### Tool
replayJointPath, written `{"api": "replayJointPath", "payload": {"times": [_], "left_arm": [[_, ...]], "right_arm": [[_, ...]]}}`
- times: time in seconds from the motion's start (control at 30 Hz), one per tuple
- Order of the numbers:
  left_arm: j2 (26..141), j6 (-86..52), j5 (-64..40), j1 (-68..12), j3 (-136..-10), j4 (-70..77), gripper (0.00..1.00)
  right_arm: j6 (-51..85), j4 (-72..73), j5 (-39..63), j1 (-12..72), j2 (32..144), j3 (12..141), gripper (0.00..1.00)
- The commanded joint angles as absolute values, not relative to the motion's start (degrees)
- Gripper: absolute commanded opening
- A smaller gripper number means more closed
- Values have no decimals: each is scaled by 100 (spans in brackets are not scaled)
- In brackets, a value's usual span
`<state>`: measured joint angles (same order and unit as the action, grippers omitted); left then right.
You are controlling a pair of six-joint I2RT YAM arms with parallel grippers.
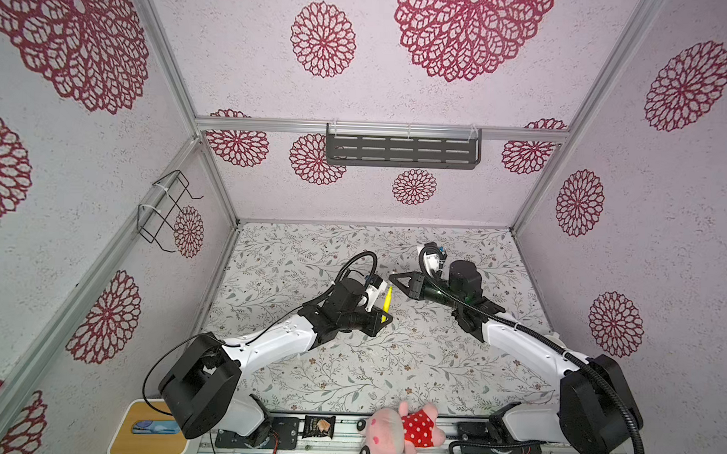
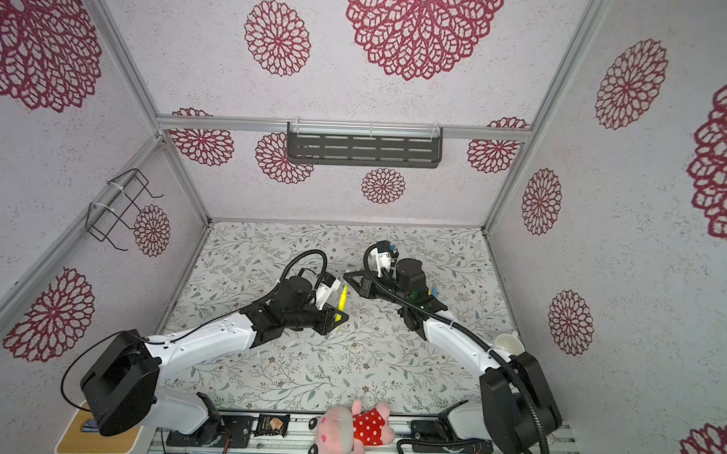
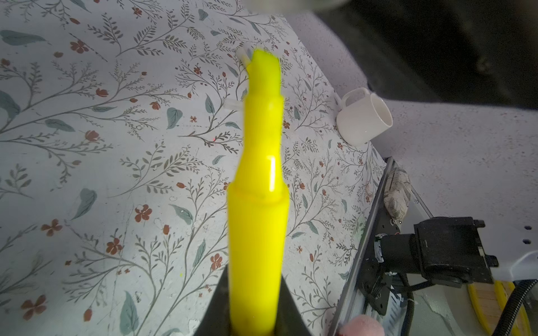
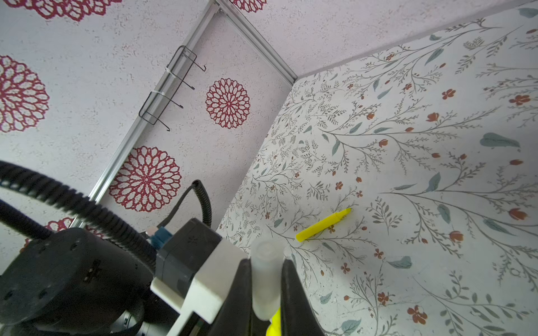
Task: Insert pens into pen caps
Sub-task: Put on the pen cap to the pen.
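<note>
My left gripper (image 1: 382, 318) (image 3: 254, 280) is shut on the lower barrel of a bright yellow pen (image 1: 388, 298) (image 3: 257, 180), whose tapered tip points away from the jaws. My right gripper (image 1: 392, 274) (image 4: 266, 263) is shut on a whitish translucent pen cap (image 4: 263, 251), just behind the held pen's tip in both top views. A bit of yellow shows under the cap between the right jaws. Another yellow pen (image 4: 324, 224) lies flat on the flowered cover. Two loose pen caps (image 3: 242, 55) (image 3: 233, 104) lie partly hidden behind the held pen. A blue pen (image 2: 434, 289) peeks out beside the right arm.
A white mug (image 3: 364, 116) (image 2: 509, 343) stands upright at the cover's right edge. A pink plush toy (image 1: 400, 431) and a snack packet (image 1: 319, 427) sit on the front rail. A dark shelf (image 1: 402, 150) and a wire rack (image 1: 163, 208) hang on the walls.
</note>
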<state>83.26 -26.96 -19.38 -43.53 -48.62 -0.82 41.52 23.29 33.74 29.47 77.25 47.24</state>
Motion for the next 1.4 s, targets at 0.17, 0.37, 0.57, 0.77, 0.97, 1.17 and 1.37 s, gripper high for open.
{"api": "replayJointPath", "payload": {"times": [0.17,0.37,0.57,0.77,0.97,1.17,1.37], "left_arm": [[8138,-2571,-1875,-4397,-4860,-79,0],[8124,-2569,-1887,-4395,-4860,-70,0],[8120,-2575,-1888,-4390,-4869,-70,0],[8108,-2575,-1885,-4395,-4860,-69,0],[8073,-2571,-1863,-4386,-4852,-73,0],[8081,-2559,-1878,-4391,-4860,-70,0],[8115,-2553,-1879,-4374,-4877,-82,0]], "right_arm": [[3933,2499,3447,2977,7680,4784,0],[3908,2461,3409,2986,7673,4770,0],[3853,2462,3461,3006,7669,4772,0],[3827,2470,3472,3020,7721,4765,0],[3806,2461,3474,3032,7745,4791,0],[3779,2435,3478,3029,7743,4766,0],[3740,2439,3507,3034,7675,4766,0]]}}
